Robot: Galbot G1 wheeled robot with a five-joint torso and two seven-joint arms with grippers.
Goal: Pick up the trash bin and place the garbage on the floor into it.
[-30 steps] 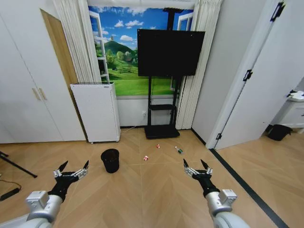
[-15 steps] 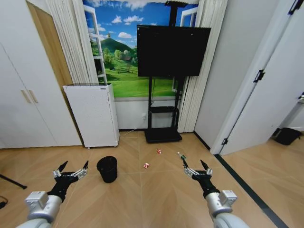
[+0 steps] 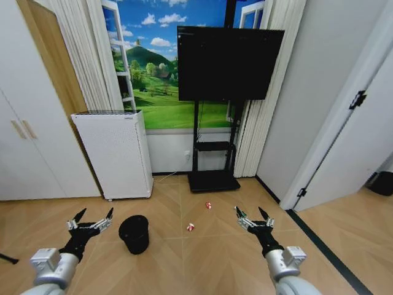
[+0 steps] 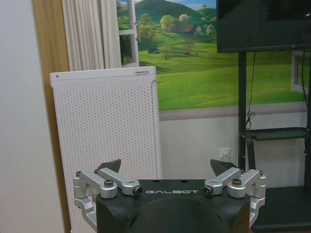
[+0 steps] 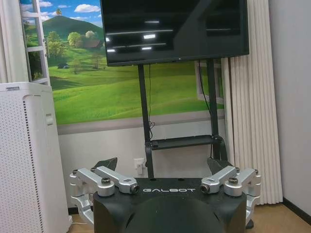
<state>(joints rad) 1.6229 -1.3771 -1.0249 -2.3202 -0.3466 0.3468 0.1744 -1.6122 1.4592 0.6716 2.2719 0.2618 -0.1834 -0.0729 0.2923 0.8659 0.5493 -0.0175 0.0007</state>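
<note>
The trash bin (image 3: 134, 234), a small black mesh wastebasket, stands on the wooden floor just right of my left gripper (image 3: 93, 220), which is open and empty. Two red-and-white garbage scraps lie on the floor: one (image 3: 190, 227) in the middle and one (image 3: 209, 205) farther off toward the TV stand. My right gripper (image 3: 252, 217) is open and empty, held out over the floor to the right of the scraps. In the wrist views the left gripper (image 4: 167, 167) and right gripper (image 5: 163, 166) both show spread fingers with nothing between them.
A white perforated cabinet (image 3: 113, 153) stands against the back wall left of the bin. A black TV on a stand (image 3: 212, 181) is at the middle of the back wall. White doors line the left and right sides.
The whole view has shifted as the camera moved forward and turned: the bin and scraps sit lower and closer, the green piece is still in sight by the right gripper's fingertips. Both grippers hold the same open pose.
</note>
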